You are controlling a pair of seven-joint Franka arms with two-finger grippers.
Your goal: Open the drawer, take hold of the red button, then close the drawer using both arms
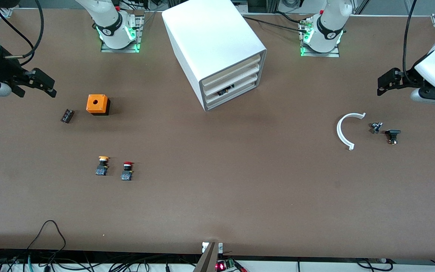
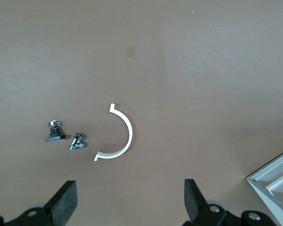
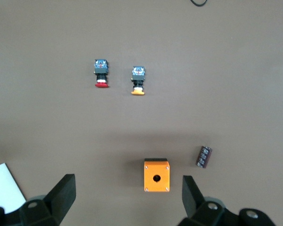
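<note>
The white cabinet [image 1: 217, 45] stands at the robots' edge of the table, between the two bases. Its middle drawer [image 1: 240, 74] sits pushed in like the two others. The red-capped button [image 1: 127, 170] stands on the table toward the right arm's end, beside the yellow-capped switch [image 1: 102, 166]. It also shows in the right wrist view [image 3: 101, 73]. My right gripper [image 1: 43, 85] is open and empty, hovering above the table at that end, with the orange cube between its fingers in its wrist view [image 3: 127, 195]. My left gripper [image 1: 385, 85] is open and empty at the left arm's end, also seen in its wrist view [image 2: 130, 200].
An orange cube with a round hole [image 1: 97, 104] and a small dark cylinder [image 1: 67, 115] lie near the right gripper. A white plastic arc [image 1: 347, 130] and two small metal parts [image 1: 376, 127], [image 1: 392, 135] lie near the left gripper. Cables run along the front edge.
</note>
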